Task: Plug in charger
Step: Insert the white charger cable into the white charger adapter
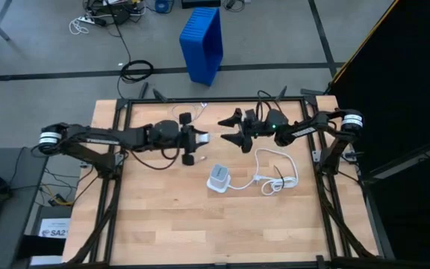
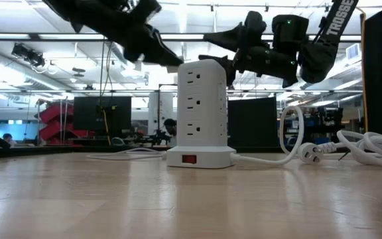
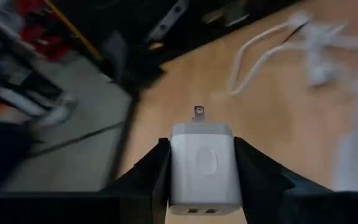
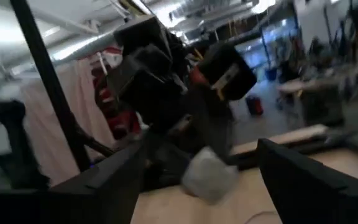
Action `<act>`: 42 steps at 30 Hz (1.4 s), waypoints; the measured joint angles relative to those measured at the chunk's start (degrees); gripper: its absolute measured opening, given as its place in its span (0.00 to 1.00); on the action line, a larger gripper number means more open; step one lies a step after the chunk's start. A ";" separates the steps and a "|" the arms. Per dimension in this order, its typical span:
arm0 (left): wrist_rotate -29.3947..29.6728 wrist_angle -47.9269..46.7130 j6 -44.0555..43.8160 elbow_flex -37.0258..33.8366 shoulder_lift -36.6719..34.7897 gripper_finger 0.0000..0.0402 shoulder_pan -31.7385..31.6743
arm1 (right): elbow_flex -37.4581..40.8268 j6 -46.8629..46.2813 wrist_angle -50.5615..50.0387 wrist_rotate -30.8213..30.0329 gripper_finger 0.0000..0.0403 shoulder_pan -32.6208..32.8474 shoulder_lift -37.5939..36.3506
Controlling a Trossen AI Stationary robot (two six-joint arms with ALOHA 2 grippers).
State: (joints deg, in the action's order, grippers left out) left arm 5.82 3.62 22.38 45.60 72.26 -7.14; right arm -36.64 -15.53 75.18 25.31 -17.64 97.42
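— Charger: where is it sitting right now?

— It isn't sitting at all. The left hand is gripping it in the air, above the power tower and a little beyond it on the left arm's side. Its two fingers are pressing on the flat sides, and the prongs are sticking out ahead of the fingertips.

— And the right hand?

— The right hand is hovering just across from it, also up past the tower, with its fingers spread wide and nothing between them.

— Is that grip looking safe to you?

— I'm thinking so. The block is looking small, hard and light, with smooth rounded plastic that could be slippery, so squeezing the broad faces near the middle is making sense. Holding it at the back end is leaving the prongs clear for a socket.

— What's worrying you?

— The push, I'm guessing. The tower is standing free on the tabletop, with its white cord lying looped beside it on the right arm's side, so it may be tipping or sliding unless the empty hand is steadying it.
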 joint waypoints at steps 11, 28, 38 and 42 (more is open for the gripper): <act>-5.04 -7.75 -7.90 2.42 1.19 0.31 -0.31 | -13.22 23.70 -44.68 -20.49 0.61 12.21 -1.13; -10.49 -9.10 -7.91 5.25 1.28 0.31 -0.28 | -18.03 24.16 -46.90 -23.37 0.54 13.06 -1.15; -10.49 -9.82 -8.03 5.14 1.30 0.31 -0.31 | -18.00 24.68 -49.55 -23.38 0.37 13.06 -1.15; -10.72 -9.75 -8.03 5.13 1.30 0.31 -0.31 | -17.99 25.99 -49.57 -23.39 0.35 13.06 -1.15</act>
State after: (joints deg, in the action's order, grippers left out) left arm -4.90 -6.13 14.35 50.73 73.56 -7.44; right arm -54.63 10.46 25.61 1.91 -4.58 96.27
